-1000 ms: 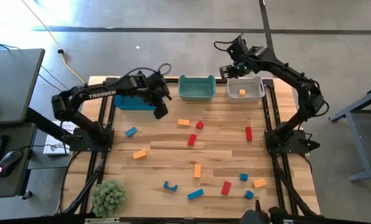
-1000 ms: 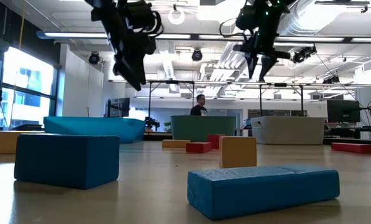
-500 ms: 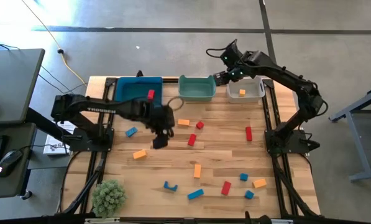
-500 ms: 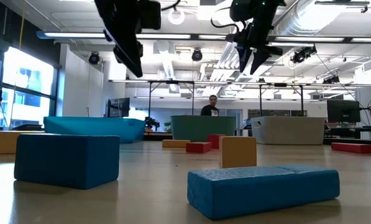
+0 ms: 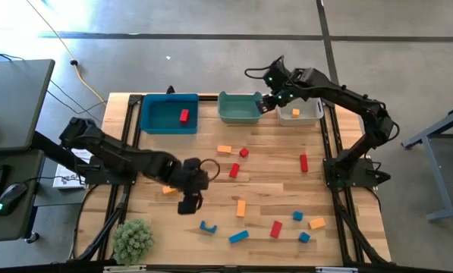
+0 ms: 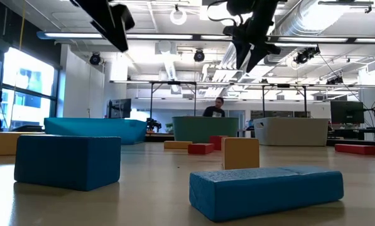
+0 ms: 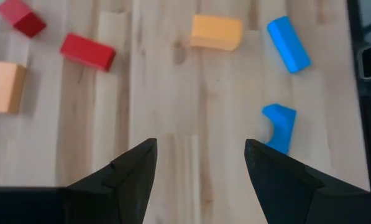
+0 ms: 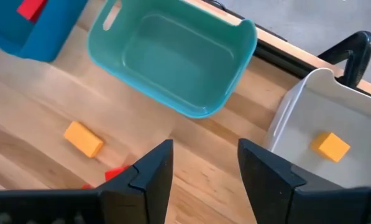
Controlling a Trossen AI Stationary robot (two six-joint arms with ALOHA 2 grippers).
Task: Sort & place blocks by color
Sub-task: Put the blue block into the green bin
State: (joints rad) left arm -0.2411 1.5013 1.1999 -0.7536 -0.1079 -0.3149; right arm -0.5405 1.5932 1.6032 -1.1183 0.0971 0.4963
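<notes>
the left gripper (image 5: 190,203) is held above the table (image 5: 272,178) with its 2 fingers (image 7: 126,177) spread wide and nothing between them. in the left wrist view only bare wood is seen in the gap; a blue arch block (image 7: 279,126) lies just beyond one fingertip, untouched, with a blue bar (image 7: 288,43) and an orange block (image 7: 216,32) farther ahead, and a red bar (image 7: 87,51), a red cube (image 7: 21,17) and another orange block (image 7: 5,86) off to the other side.

the right gripper (image 5: 269,101) is held in the air just beside the teal bin (image 5: 240,108), between it and the white bin (image 5: 300,111). its fingers (image 8: 149,171) are parted as well and hold nothing; the wood in front of the teal bin shows between them.

1 red block (image 5: 184,115) lies inside the blue bin (image 5: 168,114), which stands beside the teal bin on the side away from the white bin. 1 orange cube (image 5: 295,113) lies in the white bin. nothing is seen inside the teal bin.

the other blocks lie loose on the table, all well in front of the teal bin. an orange bar (image 5: 224,149) is nearest to it. further from the teal bin, along the table's near edge, several blue blocks, 1 red block (image 5: 276,229) and 1 orange block (image 5: 316,224) are scattered. a green plant (image 5: 133,240) stands at the table corner farthest from the white bin.

in the low view a person (image 6: 217,107) is seen in the room behind the teal bin.
</notes>
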